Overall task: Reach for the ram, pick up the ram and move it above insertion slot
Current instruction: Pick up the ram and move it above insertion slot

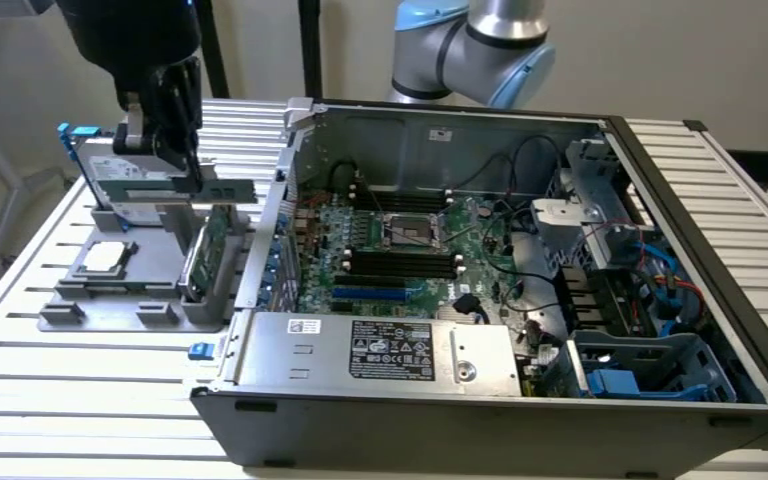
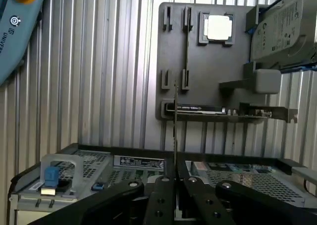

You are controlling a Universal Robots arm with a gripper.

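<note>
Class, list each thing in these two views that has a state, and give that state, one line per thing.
gripper: shut on the ram.
ram: held on edge above the grey holder.
computer case: open, motherboard exposed.
green card: upright in the holder.
processor chip: lying flat in the holder.
hard drive: propped up in the holder.

Even, soft indoor light falls on the ribbed table (image 1: pixel 77 360), brightest on its pale slats. Inside the computer case (image 1: pixel 491 400) the far corners lie in shadow. In the wrist view the dark claw (image 2: pixel 174 185) is underlit and slightly soft.
</note>
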